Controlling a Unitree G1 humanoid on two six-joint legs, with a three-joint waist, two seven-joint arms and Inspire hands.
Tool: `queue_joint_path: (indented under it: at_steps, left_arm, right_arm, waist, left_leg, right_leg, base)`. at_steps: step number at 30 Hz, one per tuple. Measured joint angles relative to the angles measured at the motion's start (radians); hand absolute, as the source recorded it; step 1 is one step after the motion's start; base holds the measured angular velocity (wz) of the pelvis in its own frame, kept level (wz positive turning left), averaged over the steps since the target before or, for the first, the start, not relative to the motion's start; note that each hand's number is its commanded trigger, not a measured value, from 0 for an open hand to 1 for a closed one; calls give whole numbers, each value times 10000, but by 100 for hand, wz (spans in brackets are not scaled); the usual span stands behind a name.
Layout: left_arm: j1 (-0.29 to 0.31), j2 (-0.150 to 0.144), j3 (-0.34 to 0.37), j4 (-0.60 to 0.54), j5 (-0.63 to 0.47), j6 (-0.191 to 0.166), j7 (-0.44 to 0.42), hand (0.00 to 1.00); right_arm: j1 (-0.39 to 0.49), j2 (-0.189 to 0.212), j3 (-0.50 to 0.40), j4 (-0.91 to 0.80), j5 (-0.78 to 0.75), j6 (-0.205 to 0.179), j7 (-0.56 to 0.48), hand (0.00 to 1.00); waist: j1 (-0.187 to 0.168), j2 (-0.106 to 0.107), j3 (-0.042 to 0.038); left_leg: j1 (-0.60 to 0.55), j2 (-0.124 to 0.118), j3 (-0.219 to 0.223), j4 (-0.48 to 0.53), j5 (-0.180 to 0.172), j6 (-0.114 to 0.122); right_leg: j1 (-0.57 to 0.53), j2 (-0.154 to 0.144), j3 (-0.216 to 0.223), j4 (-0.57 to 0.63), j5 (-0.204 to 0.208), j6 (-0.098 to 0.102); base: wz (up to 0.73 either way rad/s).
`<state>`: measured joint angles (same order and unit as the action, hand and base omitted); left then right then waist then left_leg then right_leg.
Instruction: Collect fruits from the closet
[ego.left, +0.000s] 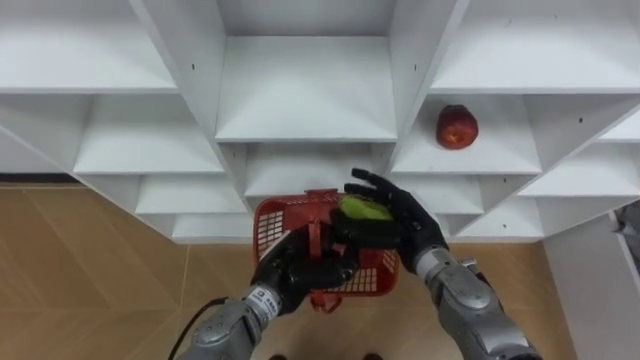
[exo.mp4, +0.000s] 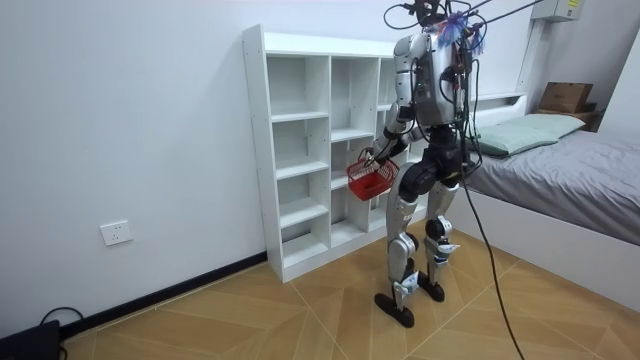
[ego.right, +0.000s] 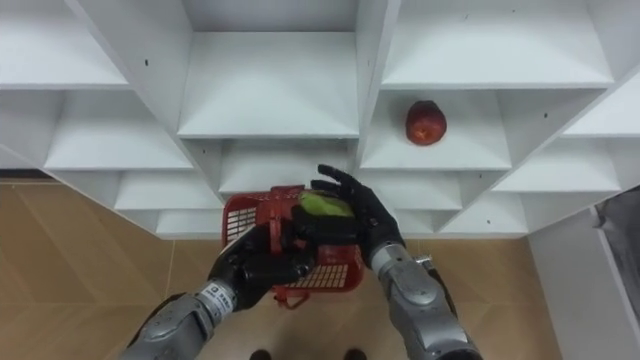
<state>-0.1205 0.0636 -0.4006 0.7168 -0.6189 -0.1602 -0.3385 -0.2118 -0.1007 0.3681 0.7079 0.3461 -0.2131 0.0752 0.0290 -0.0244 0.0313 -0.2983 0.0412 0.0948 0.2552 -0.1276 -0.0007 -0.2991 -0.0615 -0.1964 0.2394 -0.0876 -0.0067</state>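
Just above red basket (ego.left: 270, 228) rim, green fruit (ego.left: 362, 210) in right robot hand (ego.left: 408, 225).

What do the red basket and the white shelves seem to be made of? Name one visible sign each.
Red basket: probably moulded plastic, dull finish; thin lattice walls. White shelves: likely painted or laminated board, smooth matte; flat panels with small peg holes.
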Motion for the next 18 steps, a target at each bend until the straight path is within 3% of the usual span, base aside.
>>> queue_joint_path:
  at_steps: [18]
  left_arm:
    - [-4,35,-41,-298,-184,-7,227,100]
  right_arm:
    - [-18,-71,31,0,7,-382,-125,0]
  waist:
    - [10,-8,2]
  left_leg:
    - [33,37,92,12,0,-1]
  right_leg:
    - [0,10,53,11,10,-13]
  base:
    - [0]
